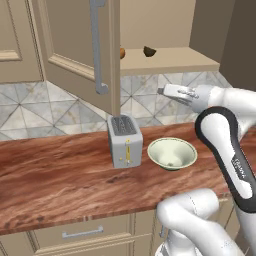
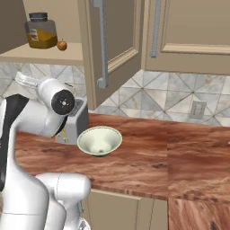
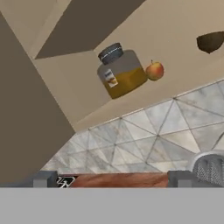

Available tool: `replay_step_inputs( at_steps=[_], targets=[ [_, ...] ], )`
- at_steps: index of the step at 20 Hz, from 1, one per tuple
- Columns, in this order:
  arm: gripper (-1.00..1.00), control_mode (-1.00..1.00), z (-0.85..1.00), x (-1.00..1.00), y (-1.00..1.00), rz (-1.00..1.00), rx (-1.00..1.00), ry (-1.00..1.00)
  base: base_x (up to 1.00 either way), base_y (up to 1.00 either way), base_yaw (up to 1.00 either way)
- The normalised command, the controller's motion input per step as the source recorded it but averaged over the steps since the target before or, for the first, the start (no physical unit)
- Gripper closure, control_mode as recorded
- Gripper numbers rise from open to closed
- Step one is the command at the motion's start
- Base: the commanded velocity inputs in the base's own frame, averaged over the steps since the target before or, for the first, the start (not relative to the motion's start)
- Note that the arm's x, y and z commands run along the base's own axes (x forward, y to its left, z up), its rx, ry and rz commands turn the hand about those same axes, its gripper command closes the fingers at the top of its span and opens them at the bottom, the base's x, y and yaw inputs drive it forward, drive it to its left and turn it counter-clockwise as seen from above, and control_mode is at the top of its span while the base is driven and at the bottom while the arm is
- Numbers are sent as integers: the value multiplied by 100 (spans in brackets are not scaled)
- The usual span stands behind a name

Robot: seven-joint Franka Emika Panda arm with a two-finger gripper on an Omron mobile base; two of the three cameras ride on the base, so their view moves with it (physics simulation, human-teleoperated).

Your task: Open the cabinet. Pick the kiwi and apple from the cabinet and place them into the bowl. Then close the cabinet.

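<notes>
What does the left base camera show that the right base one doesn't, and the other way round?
Left base view adds: the dark olive-brown oval kiwi on the tan wall cabinet shelf. Right base view adds: the dark-lidded jar with orange contents and a pale wall outlet. Both: the pale cream-green round bowl, the silver toaster and the yellow-orange apple.

The cabinet (image 1: 80, 45) is tan with raised-panel doors and long silver bar handles; two doors stand swung open, one across the upper middle of each base view, baring a single shelf. On that shelf the apple (image 3: 154, 70) — small, round, yellow-orange with a reddish blush — sits upright with its stem up, in the hand view's upper middle. The kiwi (image 1: 149, 51), a dark olive-brown lump, lies near it toward the upper right. The bowl (image 2: 99, 140) — wide, pale cream-green, empty — stands upright on the wooden counter at mid-frame.
</notes>
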Motion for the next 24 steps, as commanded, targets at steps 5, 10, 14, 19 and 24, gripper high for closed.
replay_step_inputs(
  at_steps=[5,10,14,19,24],
  targets=[
    [-100,-100,-5,51,97,26,-4,-1,0,0,0],
    [-100,-100,0,0,17,6,-1,-1,0,0,0],
    [-100,-100,10,0,53,29,0,-1,0,0,0],
    [-100,-100,12,27,62,27,0,4,0,0,0],
    [-100,-100,0,46,43,21,0,0,0,0,0]
  ],
)
